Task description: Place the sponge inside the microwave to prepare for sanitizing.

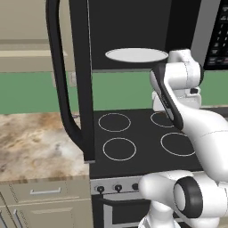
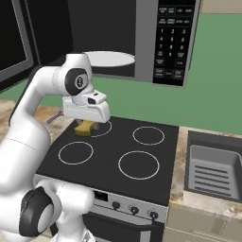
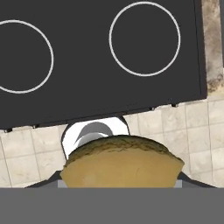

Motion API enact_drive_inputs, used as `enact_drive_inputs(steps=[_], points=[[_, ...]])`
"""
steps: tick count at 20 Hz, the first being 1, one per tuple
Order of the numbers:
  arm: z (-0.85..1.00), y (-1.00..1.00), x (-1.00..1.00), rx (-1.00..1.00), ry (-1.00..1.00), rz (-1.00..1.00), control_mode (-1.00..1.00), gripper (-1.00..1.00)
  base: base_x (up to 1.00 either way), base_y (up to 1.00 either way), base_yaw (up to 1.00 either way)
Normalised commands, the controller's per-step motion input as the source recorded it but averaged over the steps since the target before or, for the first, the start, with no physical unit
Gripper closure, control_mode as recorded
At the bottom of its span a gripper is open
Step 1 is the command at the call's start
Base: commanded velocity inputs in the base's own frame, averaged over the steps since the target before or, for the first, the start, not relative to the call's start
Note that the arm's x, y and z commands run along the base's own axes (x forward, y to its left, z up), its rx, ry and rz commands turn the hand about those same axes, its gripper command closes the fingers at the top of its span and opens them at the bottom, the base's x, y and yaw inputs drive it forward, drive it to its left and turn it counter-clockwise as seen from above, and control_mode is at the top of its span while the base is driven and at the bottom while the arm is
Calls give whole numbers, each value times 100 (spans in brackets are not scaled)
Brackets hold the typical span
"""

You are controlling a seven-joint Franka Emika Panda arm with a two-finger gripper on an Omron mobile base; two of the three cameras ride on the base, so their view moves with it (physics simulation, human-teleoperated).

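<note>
While the white arm reaches forward over a black cooktop (image 2: 118, 151), its jaws (image 2: 86, 126) are closed on the sponge (image 2: 86, 127), an olive-yellow block that hangs under the hand above the rear-left burner ring (image 2: 97, 127), clear of the glass in the right base view. In the hand view the sponge (image 3: 122, 162) sits large at the bottom of the frame, its darker rough side up, pinched between the two dark finger tips, with the cooktop (image 3: 87, 83) and its white burner rings beyond and pale floor tiles (image 3: 192, 127) past the stove's front edge. The jaws stand partly apart, held there by the width of the block.

The microwave (image 2: 142, 38), a black box with silver trim, is mounted above the stove with its door (image 1: 82, 80) swung wide open; the tall black handle (image 1: 60, 80) curves down the door's edge in the left base view. Inside, the round white turntable (image 1: 136, 55) lies bare, higher than the sponge and behind it. The keypad strip (image 2: 174, 40) runs down the microwave's right side. A marbled countertop (image 1: 35, 142) flanks the stove on the left, a sink (image 2: 215, 172) is set in on the right, and a green wall (image 2: 208, 85) backs the scene.
</note>
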Motion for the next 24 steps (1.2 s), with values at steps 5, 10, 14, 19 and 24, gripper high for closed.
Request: enact_drive_inputs(steps=[5, 10, 14, 19, 24], points=[[27, 5, -5, -1, -20, 0, -100, 100, 0, 0, 0], [57, 0, -1, 0, -30, 1, -100, 100, 0, 0, 0], [60, 4, 0, 0, -23, 0, -100, 100, 0, 0, 0], [67, 4, 15, -2, -17, 0, -100, 100, 0, 0, 0], [59, 0, 31, -9, -15, 0, -100, 100, 0, 0, 0]])
